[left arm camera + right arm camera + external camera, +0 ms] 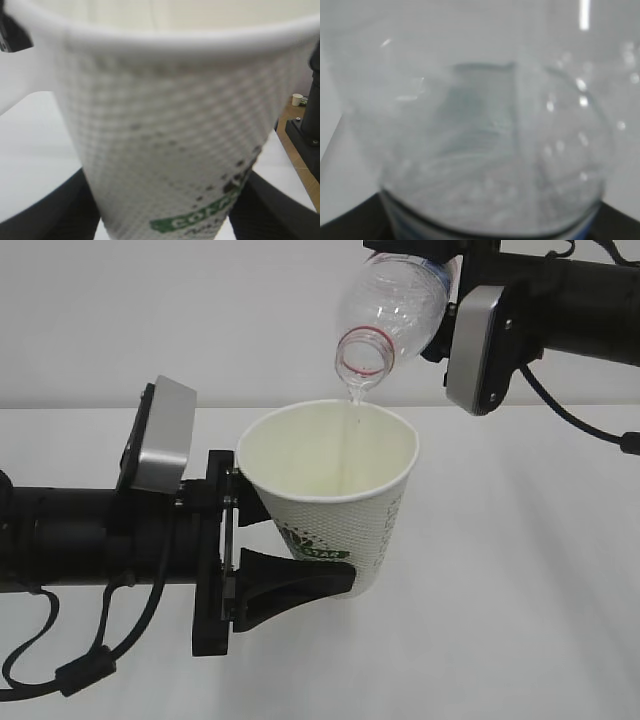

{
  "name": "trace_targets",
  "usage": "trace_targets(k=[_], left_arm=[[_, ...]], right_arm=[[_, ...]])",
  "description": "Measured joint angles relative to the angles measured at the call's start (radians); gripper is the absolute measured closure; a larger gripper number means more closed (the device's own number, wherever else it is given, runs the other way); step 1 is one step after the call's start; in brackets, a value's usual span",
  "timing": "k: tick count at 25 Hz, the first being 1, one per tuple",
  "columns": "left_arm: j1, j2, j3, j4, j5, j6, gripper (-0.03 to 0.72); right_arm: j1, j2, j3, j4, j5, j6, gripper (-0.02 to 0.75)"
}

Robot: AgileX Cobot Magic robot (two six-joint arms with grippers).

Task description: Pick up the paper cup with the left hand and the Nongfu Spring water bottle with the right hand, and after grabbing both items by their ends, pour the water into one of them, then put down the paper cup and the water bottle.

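White worktop [520, 570] spanning the scene under both arms, pale wall behind. Left hand [262, 558] reaching in from the left edge of the worktop, grey-silver block on top, black jaws clamped on the lower wall of the paper cup [335, 502]. Right hand [452, 285] entering from the upper right corner, jaws mostly hidden behind its own block and the bottle, yet gripping the Nongfu Spring water bottle [392, 308] by its body. Bottle held high, tilted mouth-down toward the left, red neck ring lowest, open mouth just above the far rim of the cup. Cup held clear of the worktop, leaning slightly, mouth up, green logo facing the front edge. Thin stream of water [352, 412] falling from the bottle mouth into the cup. In the left wrist view, textured cup wall [165, 150] filling the picture between two dark fingers [55, 212]. In the right wrist view, blurred clear bottle shoulder [480, 140] with droplets inside.
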Motion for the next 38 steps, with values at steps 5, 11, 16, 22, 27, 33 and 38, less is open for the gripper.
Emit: trace_targets(k=[5,11,16,22,27,33,38], left_arm=[[0.000,0.000,0.000,0.000,0.000,0.000,0.160],[0.000,0.000,0.000,0.000,0.000,0.000,0.165],[0.000,0.000,0.000,0.000,0.000,0.000,0.166],[0.000,0.000,0.000,0.002,0.000,0.000,0.167],[0.000,0.000,0.000,0.004,0.000,0.000,0.167],[0.000,0.000,0.000,0.004,0.011,0.000,0.167],[0.000,0.000,0.000,0.004,0.023,0.000,0.167]], right_arm=[[0.000,0.000,0.000,0.000,-0.002,-0.005,0.288],[0.000,0.000,0.000,0.000,-0.002,-0.023,0.288],[0.000,0.000,0.000,0.000,-0.002,-0.025,0.288],[0.000,0.000,0.000,0.000,-0.002,-0.025,0.288],[0.000,0.000,0.000,0.000,-0.002,-0.025,0.288],[0.000,0.000,0.000,0.000,-0.002,-0.025,0.288],[0.000,0.000,0.000,0.000,-0.004,-0.025,0.288]])
